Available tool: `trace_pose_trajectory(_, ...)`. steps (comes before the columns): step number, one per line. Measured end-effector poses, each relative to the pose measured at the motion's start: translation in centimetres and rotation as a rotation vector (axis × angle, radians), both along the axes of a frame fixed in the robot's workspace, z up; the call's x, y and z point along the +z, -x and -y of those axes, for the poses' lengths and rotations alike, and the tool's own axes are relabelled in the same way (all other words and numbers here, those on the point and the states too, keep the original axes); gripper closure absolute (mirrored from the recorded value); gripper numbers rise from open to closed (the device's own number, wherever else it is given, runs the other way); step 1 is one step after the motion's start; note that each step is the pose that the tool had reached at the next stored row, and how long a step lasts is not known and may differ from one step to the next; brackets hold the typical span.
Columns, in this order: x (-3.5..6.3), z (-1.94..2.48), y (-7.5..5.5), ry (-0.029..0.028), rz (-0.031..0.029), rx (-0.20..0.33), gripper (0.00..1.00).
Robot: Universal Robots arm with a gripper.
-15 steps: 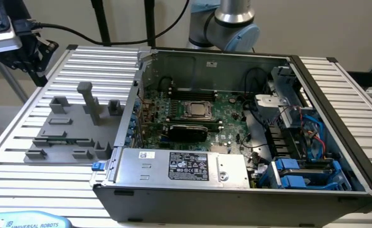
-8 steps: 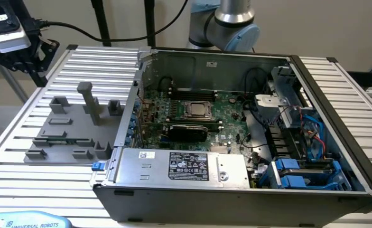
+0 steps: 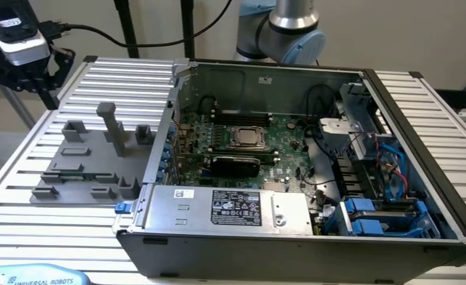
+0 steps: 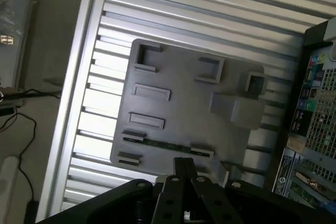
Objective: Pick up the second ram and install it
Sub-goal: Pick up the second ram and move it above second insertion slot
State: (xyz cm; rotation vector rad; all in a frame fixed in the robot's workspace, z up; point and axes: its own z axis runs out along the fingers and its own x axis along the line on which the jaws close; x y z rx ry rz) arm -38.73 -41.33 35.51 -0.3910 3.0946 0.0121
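Observation:
The second ram (image 4: 168, 144) is a thin green stick lying in a slot along one edge of the grey fixture plate (image 4: 184, 103). It also shows in the exterior view as the ram (image 3: 86, 176) near the front of the fixture plate (image 3: 90, 160), on the exterior view's left. My gripper (image 4: 184, 167) hangs high above the plate, close to the ram's side of it, with its dark fingers shut and nothing between them. In the exterior view the gripper (image 3: 28, 82) is at the top left, well above the table.
An open computer case (image 3: 296, 237) fills the middle and the exterior view's right, with the motherboard (image 3: 249, 142), black memory slots and a processor socket inside. A tall grey post (image 3: 110, 127) and small blocks stand on the fixture plate. Ribbed aluminium table (image 3: 27, 208) lies around it.

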Motion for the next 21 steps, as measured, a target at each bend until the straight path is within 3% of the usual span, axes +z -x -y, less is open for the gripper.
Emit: trace_pose_trajectory(21,-0.8,0.0,0.0,0.0,0.0,0.382,0.89)
